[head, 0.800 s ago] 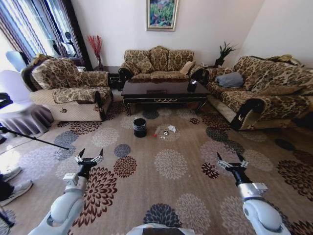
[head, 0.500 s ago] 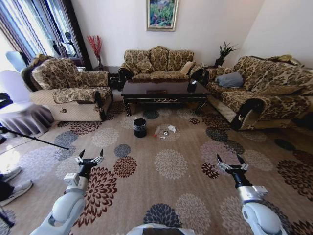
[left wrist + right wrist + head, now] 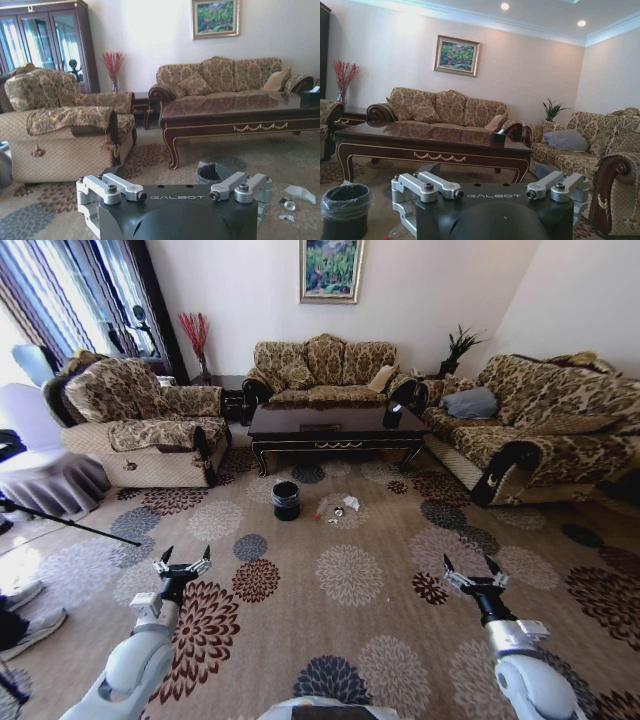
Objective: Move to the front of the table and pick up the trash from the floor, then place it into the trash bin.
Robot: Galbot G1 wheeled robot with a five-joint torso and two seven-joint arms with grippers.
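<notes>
Three flowery brown sofas (image 3: 322, 368) sit by plain cream walls (image 3: 240, 290). A painting (image 3: 331, 268) hangs up high (striped curtains (image 3: 70, 295) on the left).

I see the table (image 3: 338, 427) as dark wood polished to a mirror gloss, with the sofa (image 3: 451, 111) reflected in its top; a gold scroll trim runs along its front edge. The floor (image 3: 350, 575) is a soft, matt woven carpet. At ten o'clock from the trash (image 3: 338, 508) stands the trash bin (image 3: 286, 500), dull black plastic, with a thin crinkly liner bag round its rim. The trash includes crumpled white paper and a small shiny piece. The left gripper (image 3: 181, 560) and right gripper (image 3: 472, 570) have brushed silvery metal links over smooth matt black housings. The sofa wears patterned cloth.
</notes>
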